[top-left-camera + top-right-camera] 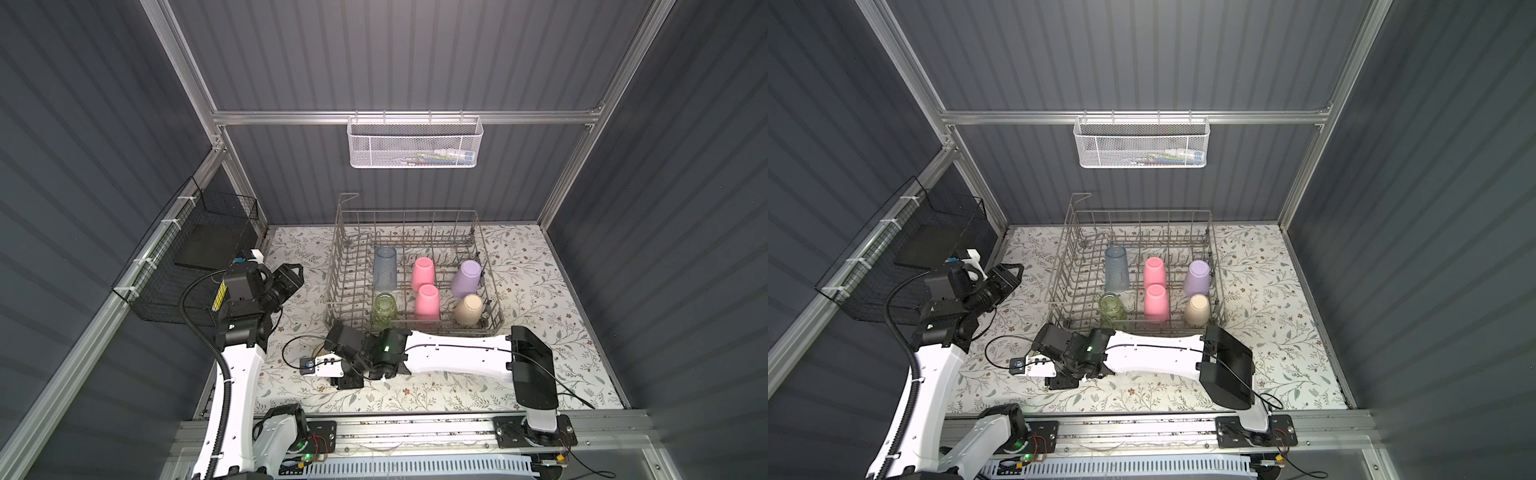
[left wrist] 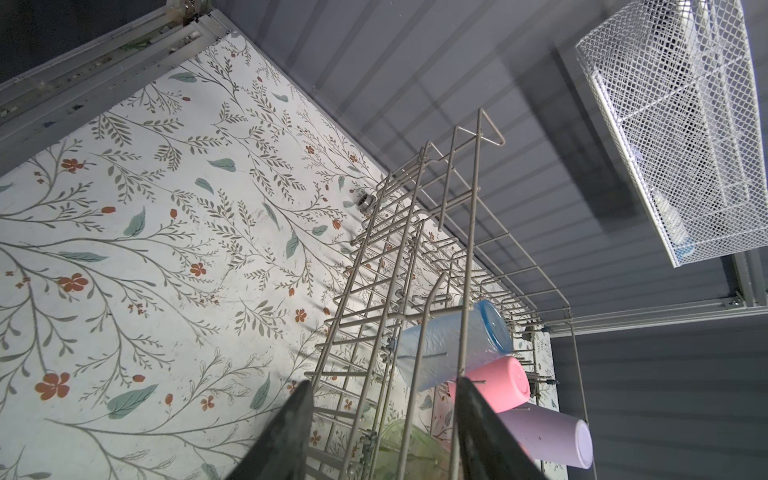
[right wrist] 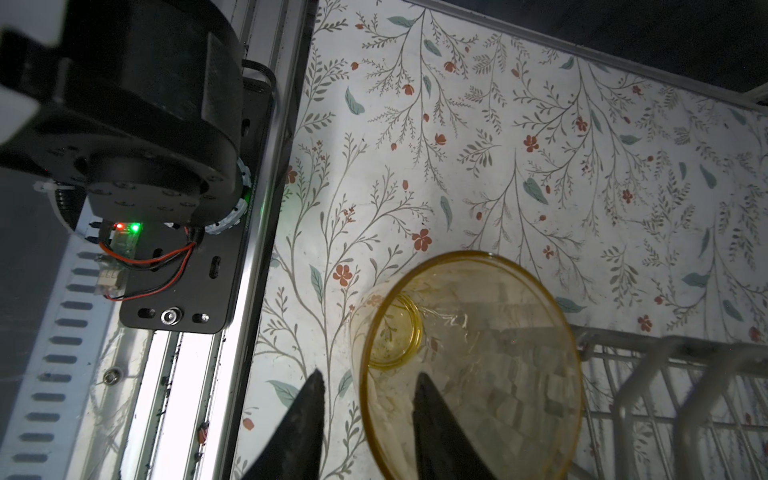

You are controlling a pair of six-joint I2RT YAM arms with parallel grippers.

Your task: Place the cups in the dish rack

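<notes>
Entry, cup loading. In the right wrist view the right gripper (image 3: 370, 374) had its two dark fingers (image 3: 299, 424) partly apart, astride the wall of the clear yellow plastic tumbler (image 3: 478, 332). One finger was outside the wall and one inside the mouth. Patterned surface showed between the outer finger and the wall, so I logged no clamp yet. The tumbler sat on the floral-printed tabletop (image 1: 540, 332) at lower centre of the top views, just in front of the large grey wire dish rack (image 1: 345, 266). It was mostly hidden under the right arm (only a sliver showed there). I could not tell whether it stood upright or lay tipped.

The left gripper (image 1: 289, 277) hung raised at centre left of both top views, left of the rack and apart from it. In the left wrist view its fingers (image 2: 286, 432) stood wide apart with nothing between them, and the rack lay beyond.

I counted six cups in the rack:
- Left column: the tall translucent blue-grey tumbler (image 1: 385, 268) behind and the clear green tumbler (image 1: 384, 309) in front.
- Middle column: the far opaque pink tumbler (image 1: 423, 273) and the near opaque pink tumbler (image 1: 427, 301).
- Right column: the opaque lavender tumbler (image 1: 467, 277) behind and the opaque beige tumbler (image 1: 468, 309) in front.

The pink, lavender and beige ones showed closed bases upward.
</notes>
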